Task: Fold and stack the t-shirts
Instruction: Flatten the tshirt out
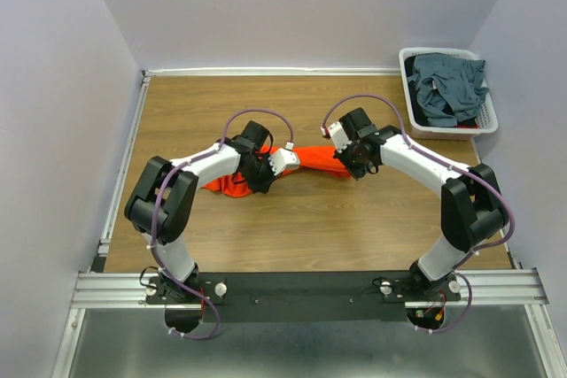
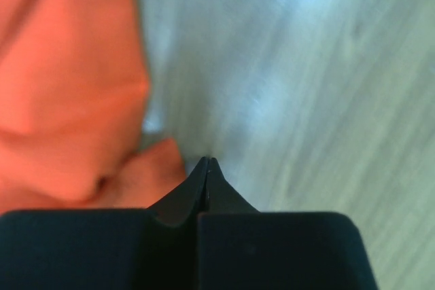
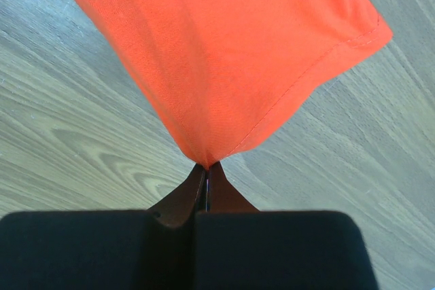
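Two grippers meet at one orange-red t-shirt [image 1: 314, 158], stretched low across the middle of the table [image 1: 310, 236]. The right gripper [image 3: 206, 166] is clamped on a cloth corner. The left gripper [image 2: 207, 162] is closed, with cloth just beside its tips; whether it pinches any is unclear. Blue-grey t-shirts [image 1: 447, 86] fill the white basket [image 1: 452, 133] at the far right corner.

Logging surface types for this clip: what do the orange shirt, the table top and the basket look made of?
The orange shirt: soft matte cloth, probably cotton or a blend; fine weave, stitched hem, drapes in folds. The table top: wood or wood-look laminate, smooth, slight sheen; grain lines show. The basket: white plastic, it seems; moulded slatted walls.
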Robot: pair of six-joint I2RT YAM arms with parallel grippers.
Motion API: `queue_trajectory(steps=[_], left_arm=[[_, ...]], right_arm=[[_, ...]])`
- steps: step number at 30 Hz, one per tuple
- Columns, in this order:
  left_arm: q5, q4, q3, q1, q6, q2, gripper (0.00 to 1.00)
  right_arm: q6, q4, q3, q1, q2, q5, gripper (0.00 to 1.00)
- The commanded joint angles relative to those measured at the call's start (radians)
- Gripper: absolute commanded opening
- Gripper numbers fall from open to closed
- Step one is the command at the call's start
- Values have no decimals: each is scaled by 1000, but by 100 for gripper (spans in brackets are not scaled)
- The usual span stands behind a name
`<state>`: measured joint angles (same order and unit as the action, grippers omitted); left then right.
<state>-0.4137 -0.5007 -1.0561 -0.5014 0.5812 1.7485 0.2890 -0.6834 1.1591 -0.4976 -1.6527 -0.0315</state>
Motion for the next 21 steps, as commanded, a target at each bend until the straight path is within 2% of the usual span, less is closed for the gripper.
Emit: queue_trajectory(steps=[1,6,8,9,13,21], left_arm=[[-73,-150,-1,-3,72,-84,0],[-39,-171,-10,0,59,-125,0],[-8,-141,-15,0,28,-118,13],[13,-119,-16,1,19,-103,27],[52,-67,-39,1,-35,-49,47],[98,-22,-96,0,-66,32,49]], right_arm=[[-7,-25,-6,2,21,-8,1],[-11,-25,-2,4,16,-1,1],[-13,-25,1,4,13,4,0],[-14,-25,4,2,10,4,1],[-13,-25,11,4,4,7,0],[-11,-25,10,4,-2,8,1]])
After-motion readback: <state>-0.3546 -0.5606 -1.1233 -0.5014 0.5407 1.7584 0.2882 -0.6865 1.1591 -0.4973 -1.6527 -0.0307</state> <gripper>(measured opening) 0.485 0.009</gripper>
